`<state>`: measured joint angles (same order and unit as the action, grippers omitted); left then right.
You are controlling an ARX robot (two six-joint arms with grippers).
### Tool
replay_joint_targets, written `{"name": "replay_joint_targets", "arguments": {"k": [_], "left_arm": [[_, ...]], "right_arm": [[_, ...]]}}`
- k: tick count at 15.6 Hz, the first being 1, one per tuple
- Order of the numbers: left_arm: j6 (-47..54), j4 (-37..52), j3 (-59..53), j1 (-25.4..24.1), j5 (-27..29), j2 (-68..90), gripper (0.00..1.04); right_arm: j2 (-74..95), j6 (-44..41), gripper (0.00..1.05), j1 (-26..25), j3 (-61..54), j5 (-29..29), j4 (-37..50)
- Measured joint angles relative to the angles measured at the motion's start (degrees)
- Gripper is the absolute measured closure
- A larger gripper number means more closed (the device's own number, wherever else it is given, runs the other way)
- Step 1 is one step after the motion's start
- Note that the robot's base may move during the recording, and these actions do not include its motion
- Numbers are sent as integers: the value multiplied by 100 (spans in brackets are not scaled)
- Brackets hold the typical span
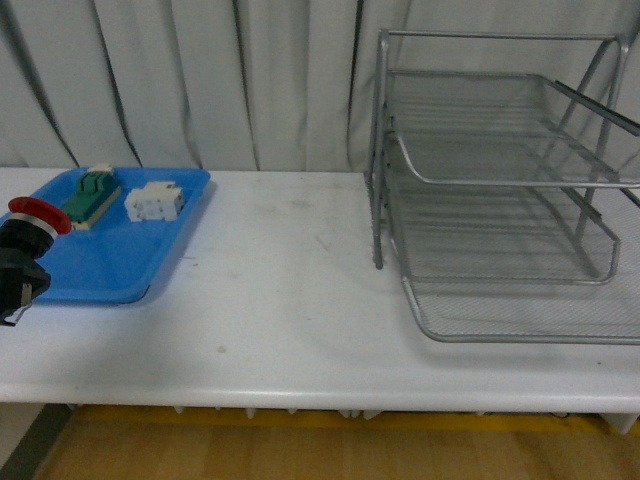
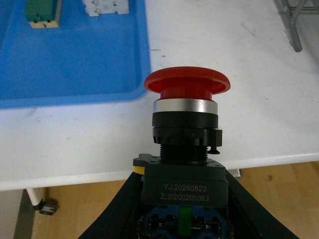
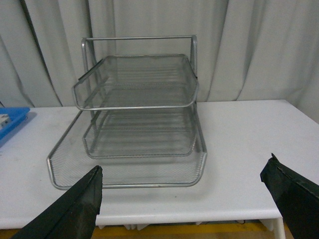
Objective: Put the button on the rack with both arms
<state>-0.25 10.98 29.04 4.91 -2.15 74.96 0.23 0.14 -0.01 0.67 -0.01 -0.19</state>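
Button (image 2: 187, 84) clamped in left gripper (image 2: 183, 219); open tabletop (image 1: 290, 290) between it and rack (image 1: 500, 200).

A tray (image 1: 110, 270) sat at the left end of the table (image 1: 290, 300) and the rack (image 1: 500, 180) near its middle, well apart, a curtain (image 1: 200, 80) behind both. In the tray's far part, a switch block (image 1: 90, 197) lay just left of a blocky component (image 1: 155, 203). The button (image 1: 38, 215) stood at far left, near the tray's left side, clamped in the left gripper (image 2: 182, 209).
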Motion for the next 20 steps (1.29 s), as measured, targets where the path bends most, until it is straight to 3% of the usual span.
{"name": "replay_joint_targets", "arguments": {"k": [11,15,20], "left_arm": [[-20,2,-74,168,92,7,69],[-262,-22,890,879,245,638,69],[-452,-313,2037,2243,179,2033,69]], "right_arm": [[0,2,6,0,0,7,0],[0,0,6,0,0,22,-2],[0,0,6,0,0,20,-2]]}}
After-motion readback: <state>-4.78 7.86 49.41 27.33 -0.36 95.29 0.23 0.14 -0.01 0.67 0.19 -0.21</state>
